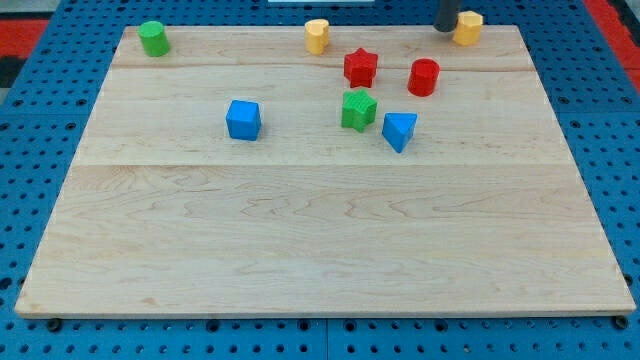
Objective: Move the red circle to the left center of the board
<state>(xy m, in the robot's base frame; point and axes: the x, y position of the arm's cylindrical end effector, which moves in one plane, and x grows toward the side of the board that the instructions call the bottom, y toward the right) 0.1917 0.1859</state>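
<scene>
Red circle (423,77) near the desk's (300,240) top edge, red star (360,68) just left, my tip (445,29) beside yellow block (467,27), gripper fitted, holding nothing, bare wood toward left edge.

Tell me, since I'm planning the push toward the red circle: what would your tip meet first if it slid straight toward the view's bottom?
My tip sits at the top edge, touching or nearly touching the yellow block. Heading straight down, it would probably meet the red circle first, though depth is unclear.
</scene>
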